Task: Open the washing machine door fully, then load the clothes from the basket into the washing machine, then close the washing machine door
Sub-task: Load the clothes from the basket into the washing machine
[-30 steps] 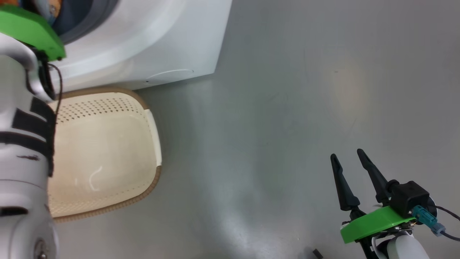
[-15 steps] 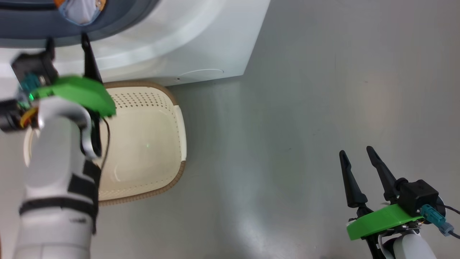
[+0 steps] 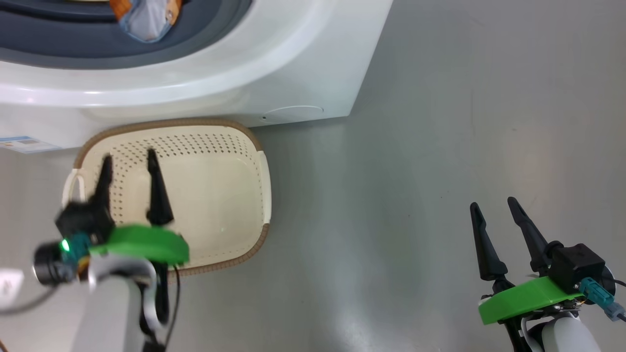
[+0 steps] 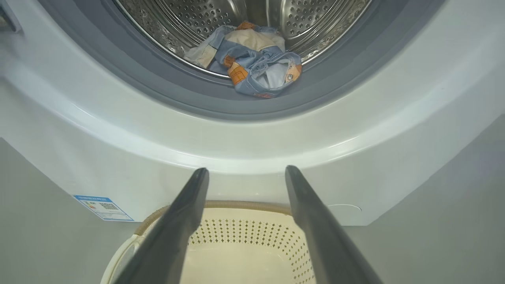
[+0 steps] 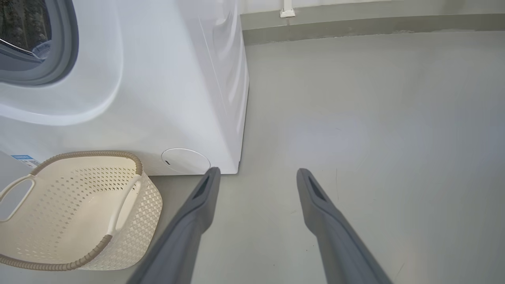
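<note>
Left gripper (image 3: pixel 129 154) and right gripper (image 3: pixel 493 202) each carry two long, tapered dark fingers (image 3: pixel 488 254) on a bright green plate (image 3: pixel 525 298). On the right, a black block (image 3: pixel 574 266) with teal connector (image 3: pixel 592 292) sits at the plate's 2 o'clock.

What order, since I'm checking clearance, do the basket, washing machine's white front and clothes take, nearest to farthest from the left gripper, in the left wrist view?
1. basket: directly below the left gripper.
2. washing machine front: just behind the basket.
3. clothes: farthest, up in the drum mouth.
</note>
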You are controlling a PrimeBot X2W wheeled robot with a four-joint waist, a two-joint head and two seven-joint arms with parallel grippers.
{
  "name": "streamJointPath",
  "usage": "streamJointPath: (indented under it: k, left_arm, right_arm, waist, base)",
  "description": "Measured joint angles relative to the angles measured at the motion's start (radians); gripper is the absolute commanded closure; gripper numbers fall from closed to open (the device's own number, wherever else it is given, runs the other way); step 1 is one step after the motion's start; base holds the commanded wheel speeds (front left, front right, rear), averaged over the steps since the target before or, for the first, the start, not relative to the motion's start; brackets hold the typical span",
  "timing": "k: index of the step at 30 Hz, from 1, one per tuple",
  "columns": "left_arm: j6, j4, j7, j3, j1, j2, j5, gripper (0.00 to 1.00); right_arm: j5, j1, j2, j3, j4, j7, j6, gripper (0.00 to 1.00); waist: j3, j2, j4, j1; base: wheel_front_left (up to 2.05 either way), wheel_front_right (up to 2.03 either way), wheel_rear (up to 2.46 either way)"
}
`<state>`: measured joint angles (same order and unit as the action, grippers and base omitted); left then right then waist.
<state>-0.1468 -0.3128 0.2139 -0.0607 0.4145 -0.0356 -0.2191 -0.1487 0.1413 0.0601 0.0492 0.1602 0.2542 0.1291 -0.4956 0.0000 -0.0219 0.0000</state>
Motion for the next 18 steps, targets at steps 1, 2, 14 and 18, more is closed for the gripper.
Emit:
streamJointPath:
  k: [1, 2, 14, 18]
  left_arm:
    - [-0.002, 0.036, -0.007, -0.008, -0.031, 0.000, -0.002, 0.00]
    - [-0.009, 0.068, -0.009, -0.019, -0.059, 0.000, -0.007, 0.00]
    - [-0.090, 0.304, -0.011, -0.088, -0.321, -0.002, -0.051, 0.00]
    - [-0.107, 0.343, -0.029, -0.102, -0.365, -0.003, -0.057, 0.00]
  right_arm:
    - [0.002, 0.000, 0.001, 0.001, -0.001, 0.000, 0.000, 0.00]
    - [0.005, 0.000, 0.001, 0.002, -0.002, 0.000, 0.000, 0.00]
    - [0.024, -0.018, 0.005, 0.021, -0.024, 0.000, 0.000, 0.00]
    - [0.024, -0.024, 0.007, 0.029, -0.031, 0.000, 0.000, 0.00]
  waist:
    - [0.003, 0.0000, 0.003, 0.0000]
    - [0.005, 0.0000, 0.005, 0.0000]
    - [0.038, 0.0000, 0.013, 0.0000]
    - [0.043, 0.0000, 0.014, 0.0000]
  base:
    - [0.00, 0.00, 0.00]
    - [0.00, 0.00, 0.00]
    - [0.00, 0.00, 0.00]
    - [0.00, 0.00, 0.00]
